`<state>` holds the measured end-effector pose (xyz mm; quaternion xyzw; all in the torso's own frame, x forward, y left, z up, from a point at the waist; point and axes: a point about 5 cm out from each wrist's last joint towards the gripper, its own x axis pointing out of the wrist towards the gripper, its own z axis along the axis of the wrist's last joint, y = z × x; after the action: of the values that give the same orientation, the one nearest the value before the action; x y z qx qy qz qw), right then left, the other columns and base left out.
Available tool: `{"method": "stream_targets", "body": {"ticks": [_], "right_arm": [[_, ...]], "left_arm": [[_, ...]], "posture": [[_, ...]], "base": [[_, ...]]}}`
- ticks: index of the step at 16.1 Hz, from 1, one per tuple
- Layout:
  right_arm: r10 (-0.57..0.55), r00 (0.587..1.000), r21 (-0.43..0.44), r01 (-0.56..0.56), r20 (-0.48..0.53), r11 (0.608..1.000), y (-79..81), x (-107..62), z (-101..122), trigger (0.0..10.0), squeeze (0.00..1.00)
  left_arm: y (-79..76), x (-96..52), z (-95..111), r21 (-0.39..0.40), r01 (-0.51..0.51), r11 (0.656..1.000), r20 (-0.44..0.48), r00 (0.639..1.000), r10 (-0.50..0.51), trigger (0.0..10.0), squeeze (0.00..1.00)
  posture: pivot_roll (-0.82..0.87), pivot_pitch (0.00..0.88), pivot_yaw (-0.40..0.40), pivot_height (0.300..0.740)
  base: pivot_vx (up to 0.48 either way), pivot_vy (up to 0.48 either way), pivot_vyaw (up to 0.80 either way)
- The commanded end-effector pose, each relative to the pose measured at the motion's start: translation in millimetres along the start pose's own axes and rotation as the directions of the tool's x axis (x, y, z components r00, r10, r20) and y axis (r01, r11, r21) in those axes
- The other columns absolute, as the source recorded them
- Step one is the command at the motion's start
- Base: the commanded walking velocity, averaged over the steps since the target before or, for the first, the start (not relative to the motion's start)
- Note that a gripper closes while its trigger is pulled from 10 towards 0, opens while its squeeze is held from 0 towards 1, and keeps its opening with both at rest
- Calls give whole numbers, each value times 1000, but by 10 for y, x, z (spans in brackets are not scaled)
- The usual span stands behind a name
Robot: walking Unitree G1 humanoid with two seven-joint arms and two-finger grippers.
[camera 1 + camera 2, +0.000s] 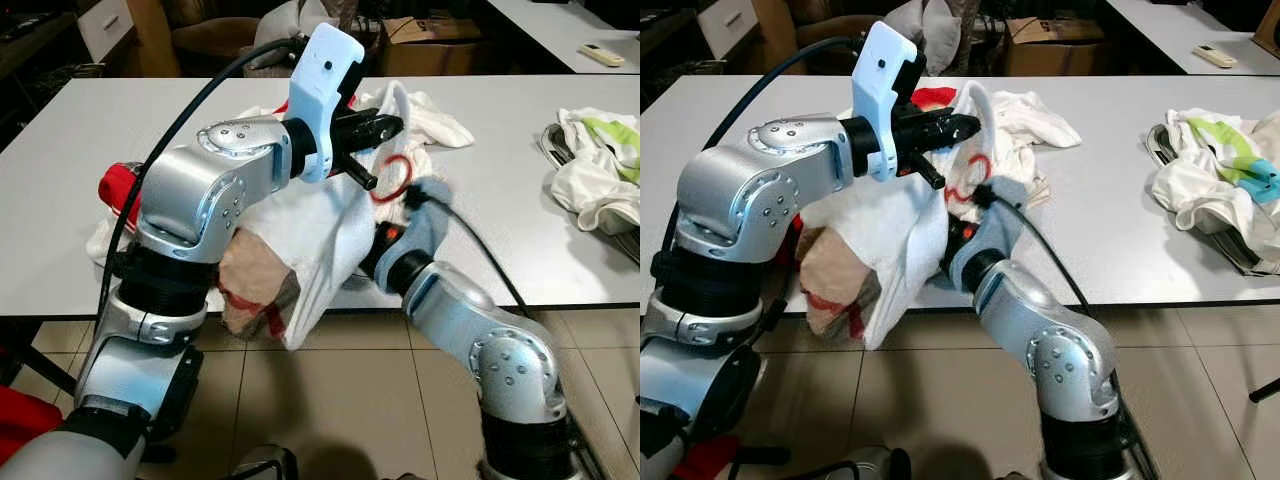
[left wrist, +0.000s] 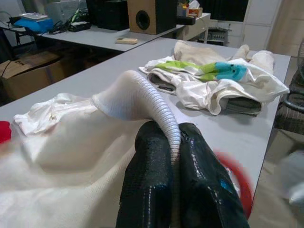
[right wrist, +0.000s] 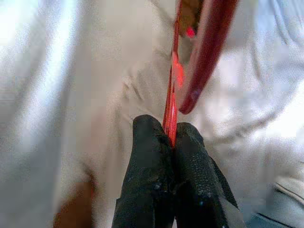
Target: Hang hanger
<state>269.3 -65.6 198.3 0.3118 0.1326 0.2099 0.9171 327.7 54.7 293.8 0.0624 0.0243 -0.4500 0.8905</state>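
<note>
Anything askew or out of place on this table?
Yes. The white garment slumps over the table's near edge, a crumpled clothes pile lies on the robot's right, and the red hanger is buried in cloth, pinched by the right end effector.

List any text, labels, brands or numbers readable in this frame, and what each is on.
None can be read.
The white garment held by the left gripper bears no visible lettering.
The garment on the grey table has green and blue graphics, no legible words.
The cardboard box behind the table shows no readable marking.
</note>
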Motion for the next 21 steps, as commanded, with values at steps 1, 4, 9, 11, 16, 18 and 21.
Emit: {"method": "stream_targets", "body": {"ticks": [1, 4, 9, 11, 16, 18, 21], "right_arm": [[37, 999, 53, -38, 32, 998, 44, -47, 56, 10000, 0], [59, 998, 43, -59, -4, 997, 61, -72, 6, 10000, 0], [-117, 990, -60, 112, -76, 992, -243, -120, -153, 10000, 0], [-97, 995, -64, 94, -39, 993, -237, -130, -89, 10000, 0], [22, 1000, -148, -23, -14, 989, -83, -193, -12, 10000, 0], [36, 999, -157, -35, 4, 987, -61, -215, 20, 10000, 0], [58, 997, -162, -47, 59, 986, -49, -257, 94, 10000, 0]], "left_arm": [[-15, -7, -43, 24, -1, 1000, -30, 1000, 1, 8039, 0], [14, -2, -80, 15, 7, 1000, -52, 999, -6, 10000, 1000], [148, -191, 112, 84, 69, 994, -17, 998, -68, 10000, 1000], [159, -276, 197, 81, 109, 991, 4, 994, -110, 10000, 1000], [162, -295, 298, -18, 157, 987, 78, 985, -155, 10000, 1000], [262, -325, 368, -32, 109, 994, 117, 988, -104, 10000, 1000], [520, -414, 299, 49, -93, 994, 109, 990, 87, 10000, 1000]], "posture": [[55, 12, 31, 740], [52, 11, 31, 740], [46, 6, 31, 740], [42, 8, 30, 740], [43, 6, 24, 740], [34, 4, 30, 740], [30, 7, 31, 740]], "base": [[0, 0, 0], [0, 0, 0], [0, 0, 0], [0, 0, 0], [0, 0, 0], [0, 0, 0], [0, 0, 0]]}}
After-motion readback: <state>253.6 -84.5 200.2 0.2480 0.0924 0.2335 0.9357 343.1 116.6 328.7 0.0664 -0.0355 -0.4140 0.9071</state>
